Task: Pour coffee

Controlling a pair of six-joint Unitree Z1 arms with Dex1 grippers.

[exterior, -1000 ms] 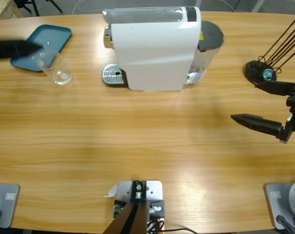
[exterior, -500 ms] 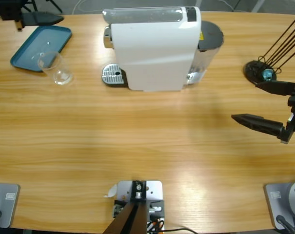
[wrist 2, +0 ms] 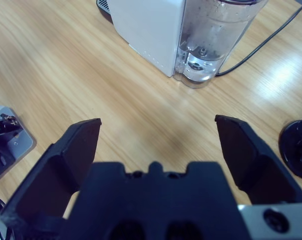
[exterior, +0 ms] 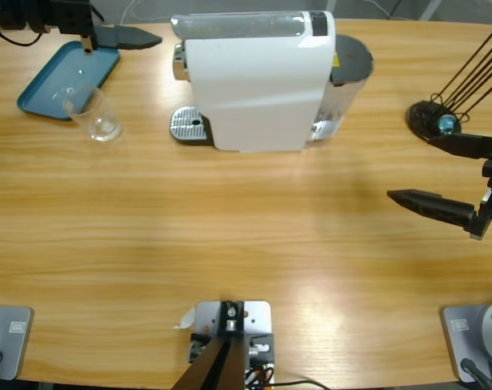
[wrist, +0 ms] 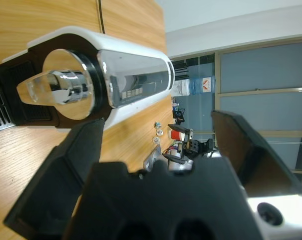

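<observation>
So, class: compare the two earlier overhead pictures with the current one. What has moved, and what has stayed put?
The left gripper left the clear cup beside the blue tray, swept along the table's far edge towards the coffee machine, and now faces its lever end with jaws open and empty. The right gripper, open, barely shifted. Cup, tray and machine kept their places.

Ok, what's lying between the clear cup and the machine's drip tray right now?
Nothing: in the high view, only bare table separates the clear cup from the drip tray.
</observation>
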